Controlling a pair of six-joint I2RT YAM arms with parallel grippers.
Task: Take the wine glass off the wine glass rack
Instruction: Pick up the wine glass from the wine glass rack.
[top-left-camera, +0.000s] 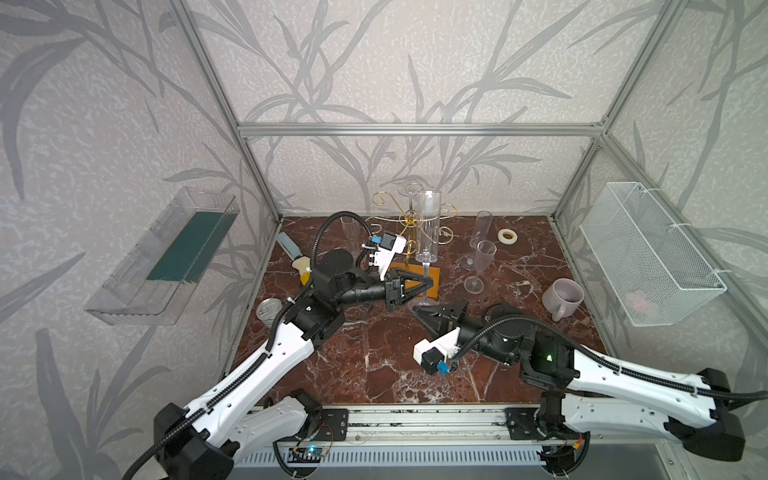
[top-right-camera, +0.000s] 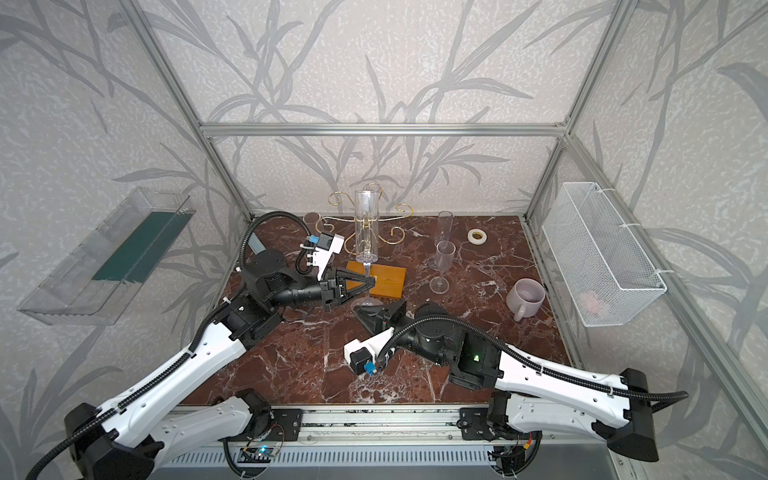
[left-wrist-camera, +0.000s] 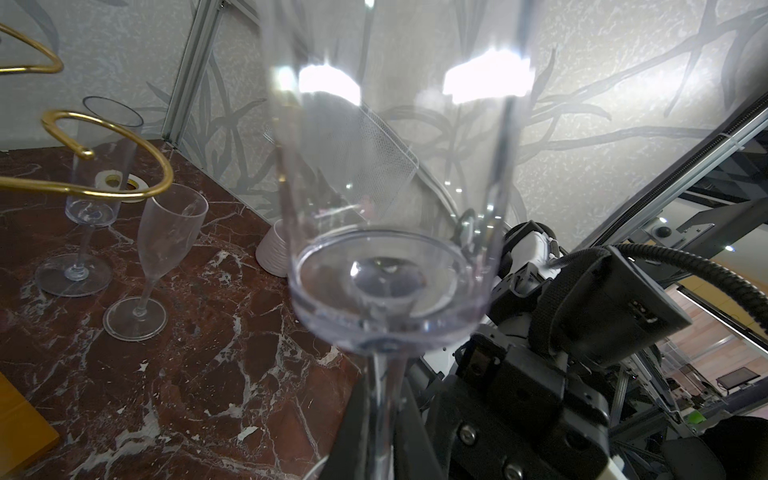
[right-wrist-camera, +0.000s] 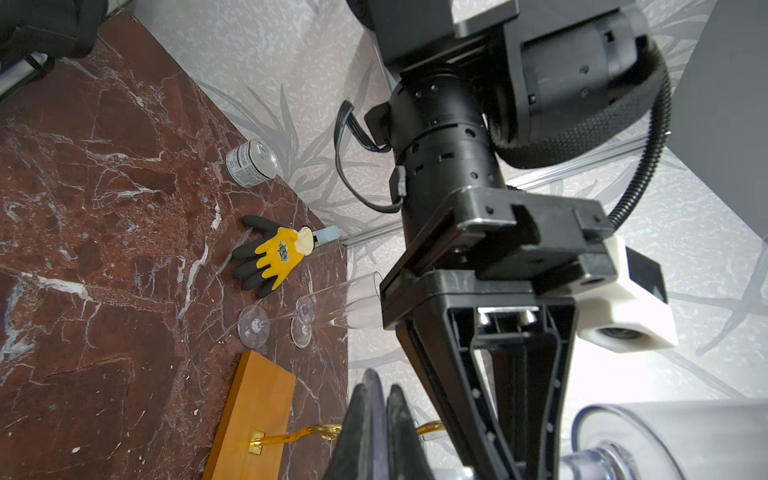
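left fingers (top-left-camera: 428, 283) clamp the upright wine glass (top-left-camera: 428, 224) by its stem; right fingers (top-left-camera: 419, 311) pinch its foot beside the wine glass rack (top-left-camera: 436, 286).

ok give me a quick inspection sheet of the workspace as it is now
surface: red marble table, no spills seen
job's things: wine glass upright, clear of the gold rack
clutter: four spare glasses, tape roll, mug, can, glove
grippers: left gripper shut on the glass stem; right gripper shut on its foot
cables: black hoses along both arms, none seen snagged
surroundings: wire basket and clear tray on the side walls
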